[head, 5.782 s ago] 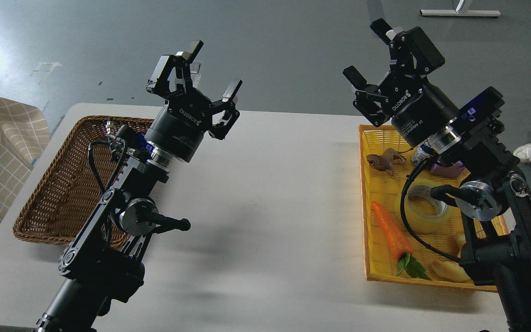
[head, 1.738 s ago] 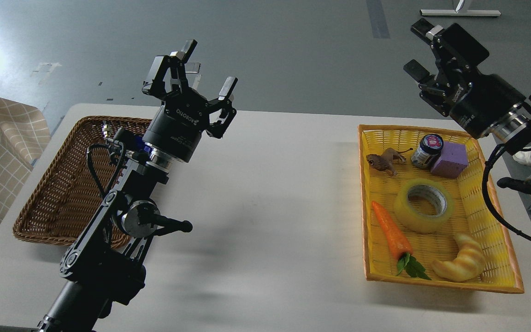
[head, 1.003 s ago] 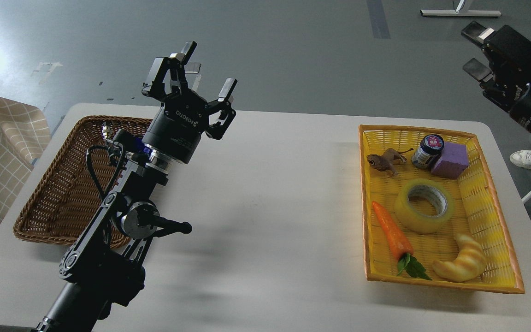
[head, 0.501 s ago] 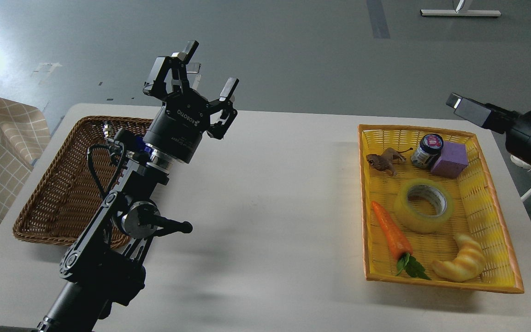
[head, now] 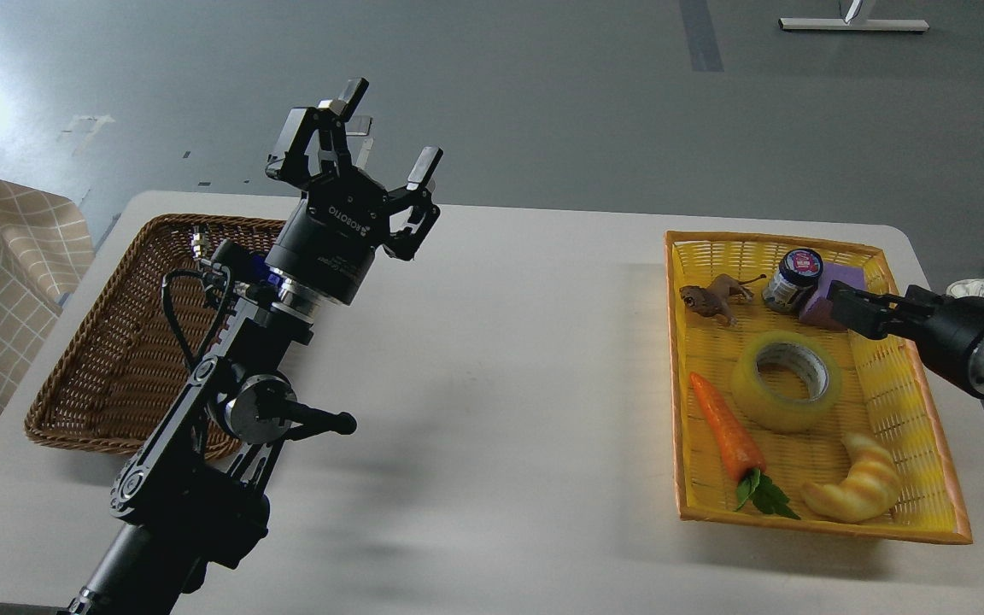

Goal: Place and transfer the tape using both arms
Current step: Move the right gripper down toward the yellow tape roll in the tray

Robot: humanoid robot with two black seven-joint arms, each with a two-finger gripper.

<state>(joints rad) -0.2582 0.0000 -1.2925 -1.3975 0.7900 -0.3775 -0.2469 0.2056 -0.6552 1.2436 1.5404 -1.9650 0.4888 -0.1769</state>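
tape roll [head: 786,381] lies flat, core hole up, mid yellow basket [head: 902,389] on the desk [head: 492,410]. carrot toy [head: 724,429] just beside it at 8 o'clock, croissant toy [head: 861,489] at 5, jar [head: 793,278] and purple block [head: 844,282] at 12 to 1.

right gripper [head: 846,306] reaches in from the basket's right rim, seen edge-on over the purple block; cannot tell how far its fingers are parted, nothing held. tape sits at 7 o'clock from those fingers, near, lower. roll's axis vertical, so probably a pinch across the wall.

left gripper [head: 364,137] raised over the desk's left half beside the wicker basket [head: 108,359], fingers spread wide, empty, well apart from the tape. right arm clearly nearer.
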